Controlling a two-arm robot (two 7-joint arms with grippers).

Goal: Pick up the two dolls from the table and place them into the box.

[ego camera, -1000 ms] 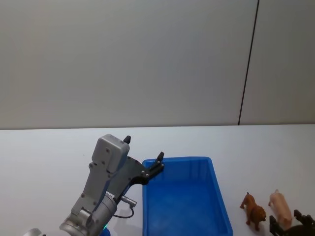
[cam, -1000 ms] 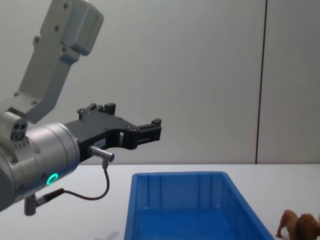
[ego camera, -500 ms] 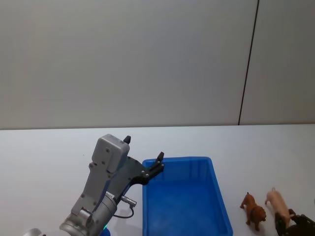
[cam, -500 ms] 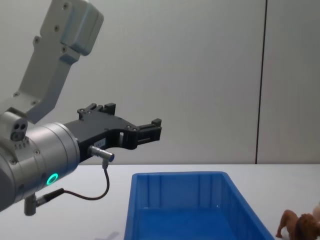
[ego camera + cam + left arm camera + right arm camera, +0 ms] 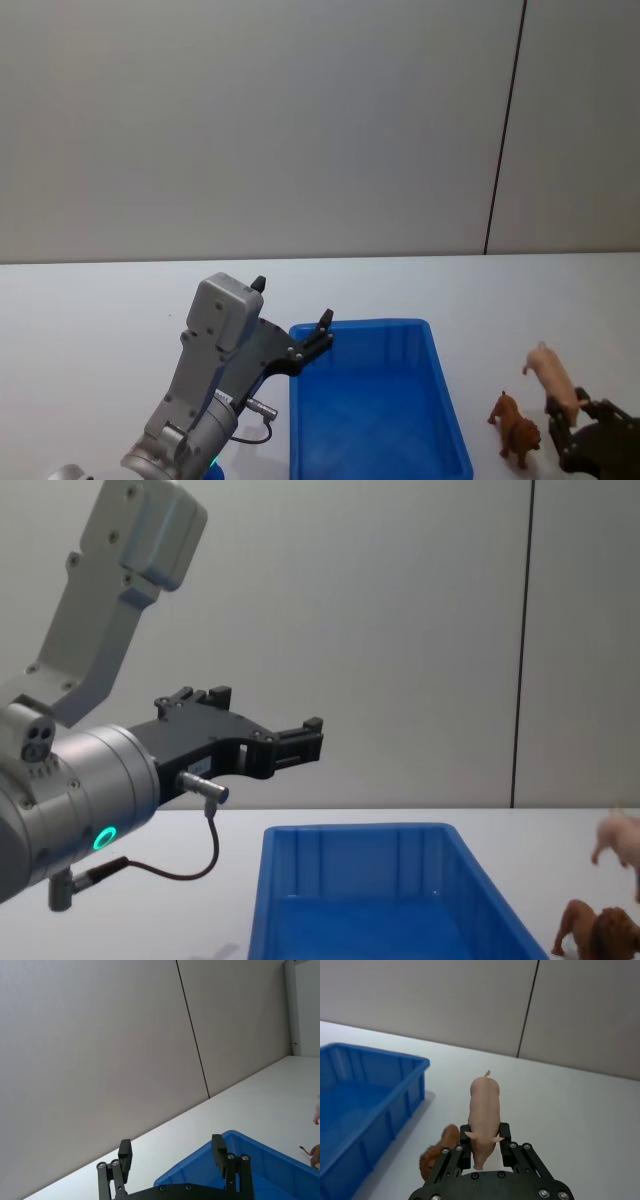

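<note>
The right gripper (image 5: 484,1140) pinched the pale pink plastic pig (image 5: 483,1110) above the white table (image 5: 100,300). The brown plastic lion (image 5: 516,430) stood unpicked. The blue rectangular bin (image 5: 360,325) lay empty, the left gripper (image 5: 171,1146) spread near its corner.

Head camera looks down, chest camera looks level, both sharing the box (image 5: 380,348).

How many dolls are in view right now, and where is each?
2. The pink pig is held in the right gripper, above the table right of the box. The brown lion stands on the table beside the box's right wall.
</note>
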